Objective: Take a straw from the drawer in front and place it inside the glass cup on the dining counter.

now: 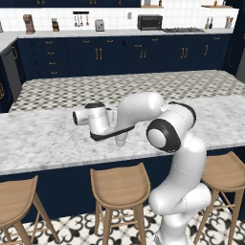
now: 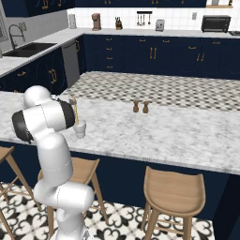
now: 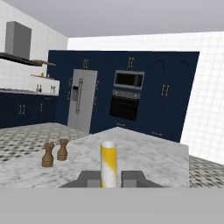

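Your straw [image 3: 108, 164] sits low centre in the hand view, upright, pinched between the two dark fingertips [image 3: 133, 178], so your gripper [image 3: 109, 178] is clamped on the straw. In the right base view, left of centre, the straw [image 2: 75, 111] stands over the glass cup [image 2: 80, 129] on the dining counter [image 2: 154, 133]; whether its tip is inside, can't tell. Two wooden pepper mills [image 2: 140, 107] stand near mid-frame. Wooden stools [image 2: 174, 192] line the lower edge.

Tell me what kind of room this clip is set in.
A rendered home kitchen, by the look of it: a marble dining counter with wooden stools, navy cabinets, a sink, and a fridge beside a built-in oven.
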Controlling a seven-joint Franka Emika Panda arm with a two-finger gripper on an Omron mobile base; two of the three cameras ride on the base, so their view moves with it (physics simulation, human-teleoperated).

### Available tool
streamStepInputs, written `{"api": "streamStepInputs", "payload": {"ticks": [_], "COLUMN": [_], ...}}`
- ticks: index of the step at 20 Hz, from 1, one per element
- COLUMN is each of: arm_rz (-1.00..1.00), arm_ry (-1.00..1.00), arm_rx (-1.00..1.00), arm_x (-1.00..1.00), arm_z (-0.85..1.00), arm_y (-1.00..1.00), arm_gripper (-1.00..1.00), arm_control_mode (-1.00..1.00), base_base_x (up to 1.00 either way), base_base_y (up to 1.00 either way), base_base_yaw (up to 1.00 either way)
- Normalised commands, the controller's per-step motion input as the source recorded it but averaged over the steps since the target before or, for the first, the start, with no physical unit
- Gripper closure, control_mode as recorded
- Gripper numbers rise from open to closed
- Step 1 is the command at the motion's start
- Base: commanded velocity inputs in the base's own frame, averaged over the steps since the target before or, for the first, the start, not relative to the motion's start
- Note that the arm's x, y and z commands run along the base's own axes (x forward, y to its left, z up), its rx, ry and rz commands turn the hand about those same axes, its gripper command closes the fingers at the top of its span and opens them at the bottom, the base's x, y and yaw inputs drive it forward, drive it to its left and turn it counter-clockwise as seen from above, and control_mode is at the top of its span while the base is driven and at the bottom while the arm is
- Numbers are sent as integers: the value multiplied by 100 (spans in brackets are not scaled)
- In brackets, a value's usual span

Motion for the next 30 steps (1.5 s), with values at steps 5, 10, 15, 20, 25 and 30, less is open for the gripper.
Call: {"api": "streamStepInputs", "payload": {"ticks": [5,10,15,20,25,30], "arm_rz": [0,0,0,0,0,0], "arm_ry": [0,-2,-4,-3,-3,-5], "arm_rx": [0,0,0,0,0,0], "arm_x": [19,17,22,19,8,-21], "arm_z": [-22,-22,-19,-19,-20,-10], "arm_y": [0,0,0,0,0,0], "arm_gripper": [100,100,100,100,100,100], "arm_control_mode": [-100,-100,-100,-100,-100,-100], "base_base_x": [0,0,0,0,0,0], "base_base_y": [0,0,0,0,0,0], "base_base_yaw": [0,0,0,0,0,0]}}
